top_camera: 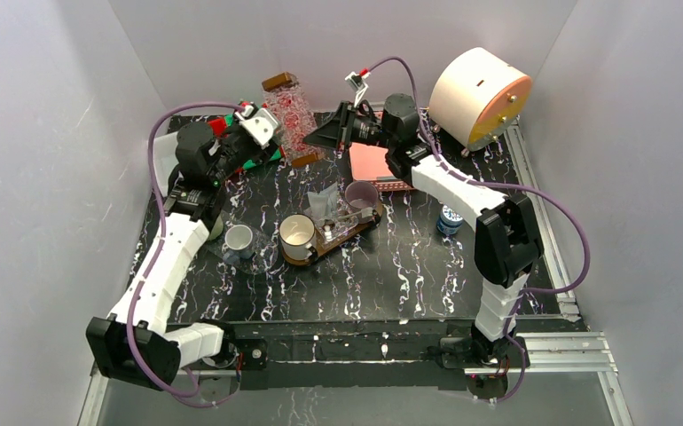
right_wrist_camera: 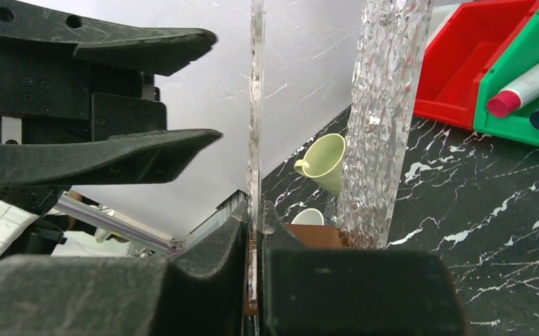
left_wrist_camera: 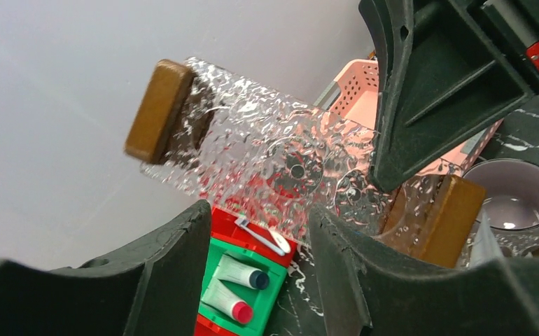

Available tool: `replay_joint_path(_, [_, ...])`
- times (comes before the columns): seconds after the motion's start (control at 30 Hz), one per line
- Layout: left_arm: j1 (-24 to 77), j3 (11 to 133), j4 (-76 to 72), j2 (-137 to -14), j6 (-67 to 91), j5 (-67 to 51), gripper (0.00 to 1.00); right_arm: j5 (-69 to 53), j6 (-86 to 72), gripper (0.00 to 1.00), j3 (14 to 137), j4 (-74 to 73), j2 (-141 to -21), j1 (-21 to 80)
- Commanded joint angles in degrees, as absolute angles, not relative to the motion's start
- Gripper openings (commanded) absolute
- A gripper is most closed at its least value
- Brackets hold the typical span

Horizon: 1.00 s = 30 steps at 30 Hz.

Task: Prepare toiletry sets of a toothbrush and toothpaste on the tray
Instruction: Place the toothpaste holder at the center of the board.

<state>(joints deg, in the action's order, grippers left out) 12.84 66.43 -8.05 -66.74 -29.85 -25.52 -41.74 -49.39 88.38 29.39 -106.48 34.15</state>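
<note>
My right gripper (right_wrist_camera: 256,213) is shut on a clear wall of a textured clear plastic holder (top_camera: 292,120) with brown wooden ends, and holds it tilted at the back of the table. My left gripper (left_wrist_camera: 260,210) is open and empty just left of the holder. Below its jaws a green bin (left_wrist_camera: 214,280) holds two white tubes, one navy-capped (left_wrist_camera: 242,274) and one red-capped (left_wrist_camera: 221,302). A white toothbrush (left_wrist_camera: 263,236) lies in the red bin (left_wrist_camera: 225,222). The dark-brown tray (top_camera: 325,251) at mid-table carries a cream mug (top_camera: 296,235), a purple mug (top_camera: 362,195) and clear bags.
A pink basket (top_camera: 372,164) sits behind the tray. A small white mug (top_camera: 239,238) and a pale green mug (right_wrist_camera: 323,161) stand left of the tray, near the left arm. A blue-patterned cup (top_camera: 449,218) stands at the right. A large white drum (top_camera: 475,93) stands at the back right.
</note>
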Motion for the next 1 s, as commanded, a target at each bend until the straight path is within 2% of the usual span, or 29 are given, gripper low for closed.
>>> replay_joint_path(0.0, [14.2, 68.9, -8.0, -67.9, -37.9, -24.5, 0.51, -41.1, -44.3, 0.01, 93.3, 31.0, -105.8, 35.6])
replay_joint_path(0.3, [14.5, 65.7, -12.7, -66.4, -44.6, -22.1, 0.51, -40.4, -40.0, 0.01, 94.0, 28.1, -105.3, 36.9])
replay_joint_path(0.97, [14.4, 73.2, 2.0, -71.7, -48.0, -30.0, 0.41, -37.0, -32.0, 0.01, 94.1, 21.4, -102.0, 38.2])
